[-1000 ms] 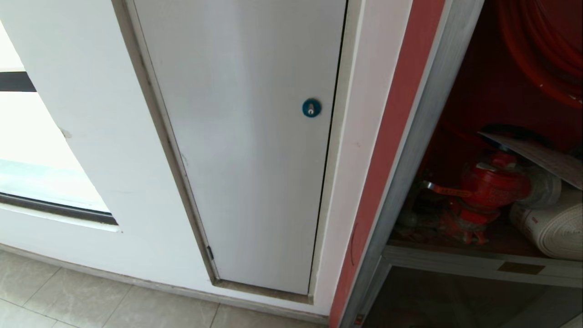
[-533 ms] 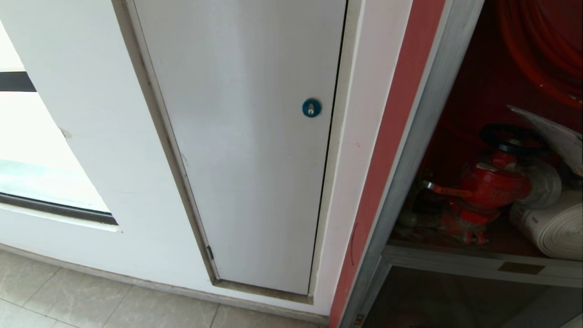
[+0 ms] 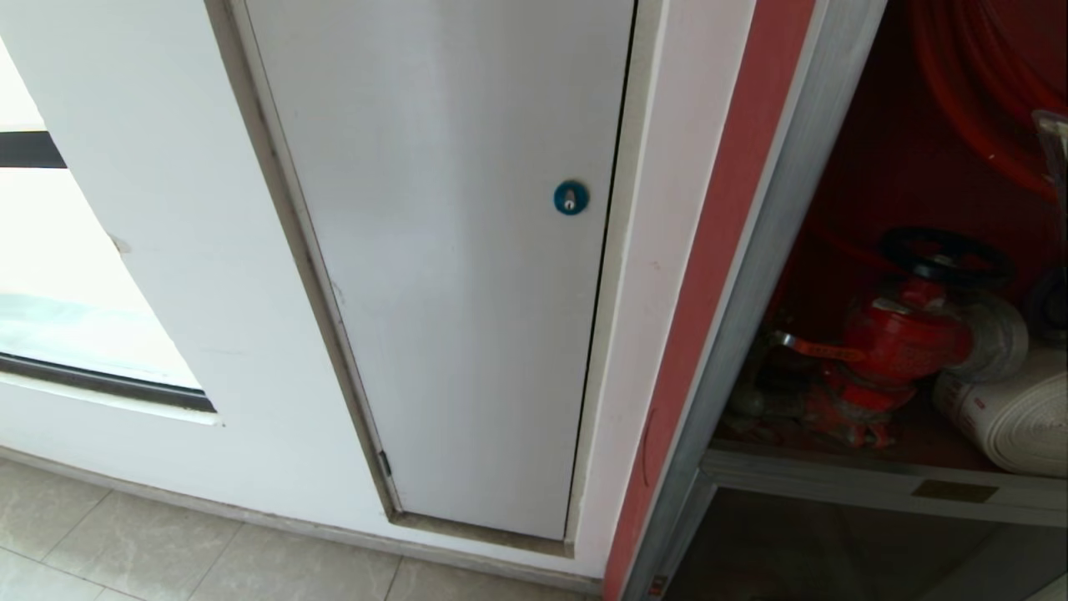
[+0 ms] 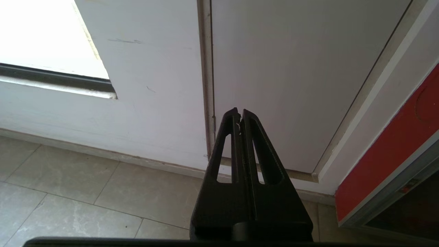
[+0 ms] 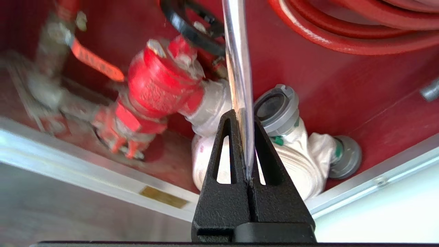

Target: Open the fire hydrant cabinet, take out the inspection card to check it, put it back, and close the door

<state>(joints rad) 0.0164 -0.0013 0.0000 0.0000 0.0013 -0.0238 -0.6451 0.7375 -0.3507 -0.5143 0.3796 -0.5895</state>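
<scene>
Red cabinet interior (image 5: 360,89), inspection card (image 5: 240,68) edge-on, apparently pinched by right gripper (image 5: 244,116).

A white panel (image 3: 450,275) fills the wall recess, closed in its grey frame. Its round blue lock (image 3: 571,198) sits near the panel's right edge, about mid-height. A window (image 3: 58,275) with a dark sill strip lies well left of the panel. Beige floor tiles (image 3: 167,559) run below it.
</scene>
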